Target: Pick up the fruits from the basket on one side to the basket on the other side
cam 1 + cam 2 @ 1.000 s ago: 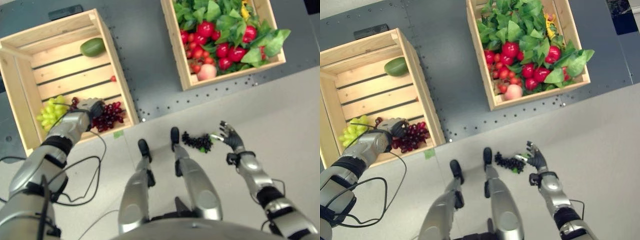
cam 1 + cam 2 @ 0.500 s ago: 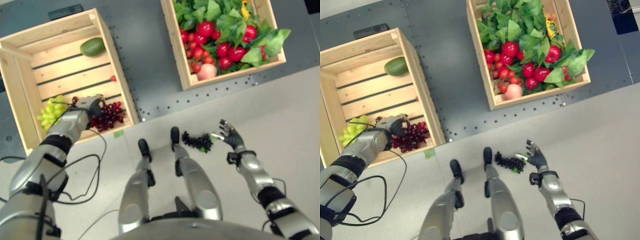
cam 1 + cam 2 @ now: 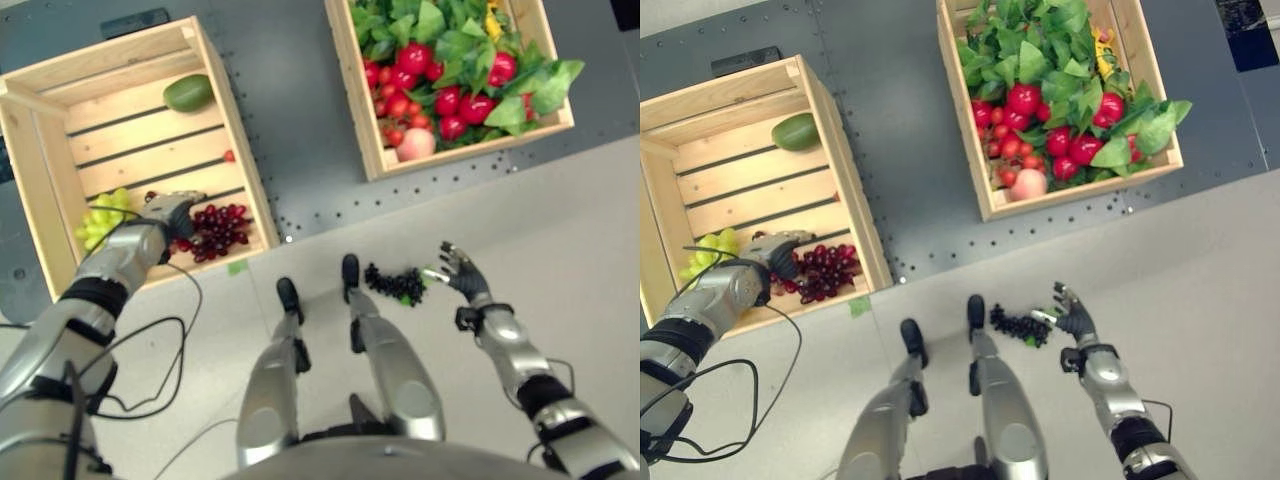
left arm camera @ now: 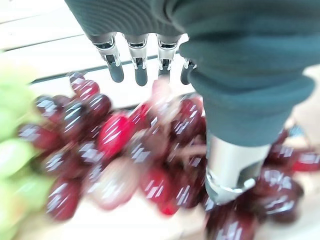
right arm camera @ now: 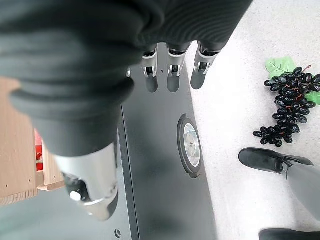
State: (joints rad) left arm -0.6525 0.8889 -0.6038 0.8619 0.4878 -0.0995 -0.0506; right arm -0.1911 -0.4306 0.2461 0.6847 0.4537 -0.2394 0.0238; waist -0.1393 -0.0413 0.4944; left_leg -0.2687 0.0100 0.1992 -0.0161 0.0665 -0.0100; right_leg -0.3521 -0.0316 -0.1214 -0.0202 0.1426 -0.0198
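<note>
Left wrist view puts the left hand just above a bunch of red grapes, its fingers straight and relaxed, holding nothing. Just beside that bunch, on the side away from the robot's middle, lies a bunch of green grapes, and further off in the same left crate sit a green mango and one small red fruit. The right hand hovers over the pale floor with fingers spread and empty; a bunch of black grapes lies on the floor just beside its fingertips, outside both crates.

By my reading the job is part done: four items lie in the left crate, while the right crate, well beyond the right hand, holds a peach and many red fruits among green leaves, too crowded to count. The black bunch on the floor needs recovering too.

Counted: two crates, three grape bunches, one mango, one peach.
</note>
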